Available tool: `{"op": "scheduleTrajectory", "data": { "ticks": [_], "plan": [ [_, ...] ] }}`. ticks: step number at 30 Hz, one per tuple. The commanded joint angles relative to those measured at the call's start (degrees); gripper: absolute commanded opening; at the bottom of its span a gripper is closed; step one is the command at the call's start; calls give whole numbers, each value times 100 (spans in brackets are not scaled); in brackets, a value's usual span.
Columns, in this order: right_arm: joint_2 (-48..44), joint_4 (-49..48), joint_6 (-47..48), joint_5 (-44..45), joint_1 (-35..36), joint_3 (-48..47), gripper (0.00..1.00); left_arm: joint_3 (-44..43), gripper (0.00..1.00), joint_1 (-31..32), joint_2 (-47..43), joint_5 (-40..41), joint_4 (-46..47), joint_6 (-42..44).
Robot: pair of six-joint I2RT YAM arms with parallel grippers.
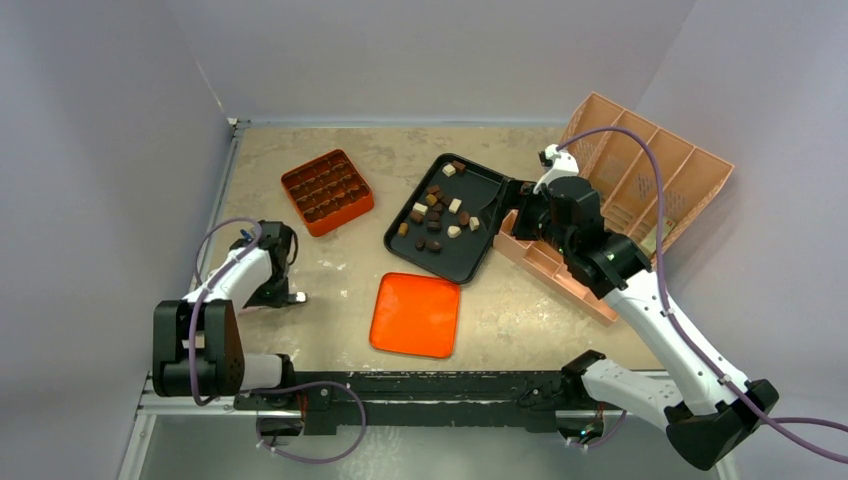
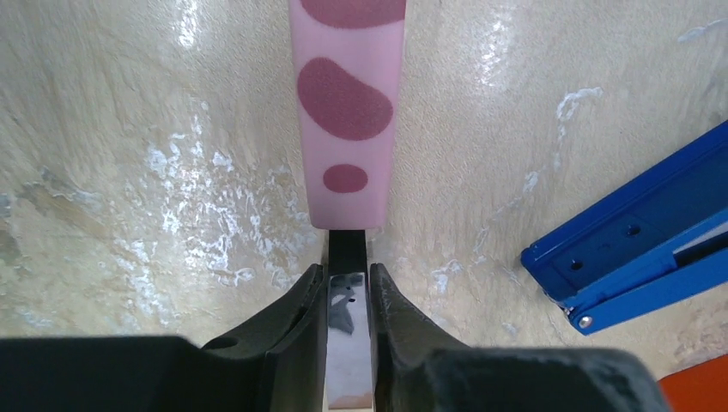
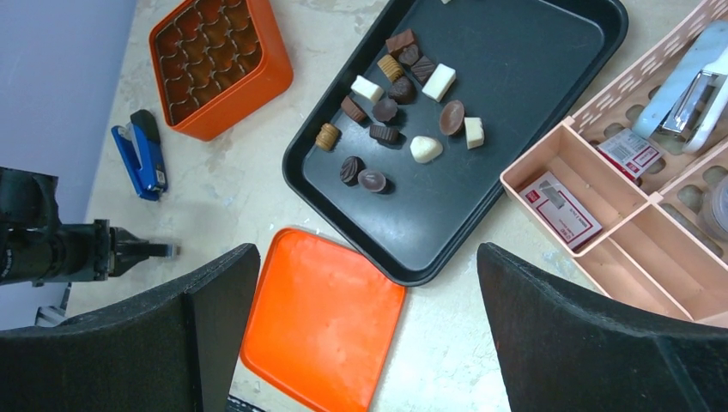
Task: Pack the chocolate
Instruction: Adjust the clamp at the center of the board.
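Beige tabletop (image 1: pixel 330 262) is carrying the chocolate (image 1: pixel 437 213), lying scattered in a black tray (image 1: pixel 470 256); the right gripper (image 3: pixel 367 266) is hovering wide open at the tray's right edge, while the left gripper (image 2: pixel 348 271), well apart, is clamping a thin pink spotted tool (image 2: pixel 348 112).

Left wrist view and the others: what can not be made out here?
- Left wrist view: pink spotted strip, cut by the top edge, unidentifiable.
- Left wrist view: shiny strip in the left gripper, cut by the bottom edge.
- Top view: chocolate pieces too small to count.
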State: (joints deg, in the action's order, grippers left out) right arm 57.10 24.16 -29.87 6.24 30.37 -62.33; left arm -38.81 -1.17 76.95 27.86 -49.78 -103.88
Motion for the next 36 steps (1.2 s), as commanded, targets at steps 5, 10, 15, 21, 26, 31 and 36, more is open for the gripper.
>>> {"op": "scheduleTrajectory", "data": {
  "ticks": [5,10,15,21,26,31,36],
  "plan": [
    [-51,69,-8,-18,30,-90,99,-735,0,-57,-562,257,-963,674],
    [-103,78,-1,33,30,-91,99,-1319,0,-48,-751,562,-1379,1403],
    [-83,59,7,52,30,-109,99,-1827,0,251,-742,559,-938,3336],
    [-52,-11,-32,52,30,-105,99,-1850,0,1603,-1088,427,-418,4643],
    [-76,-48,-45,80,35,-104,99,-1302,0,1941,-1180,-137,-386,4932],
    [-158,8,-36,70,30,-98,99,-1292,0,2606,-877,268,-865,4887],
    [-249,53,-36,45,28,-40,99,-1291,0,3363,-455,648,-1268,4547]
  ]
}}
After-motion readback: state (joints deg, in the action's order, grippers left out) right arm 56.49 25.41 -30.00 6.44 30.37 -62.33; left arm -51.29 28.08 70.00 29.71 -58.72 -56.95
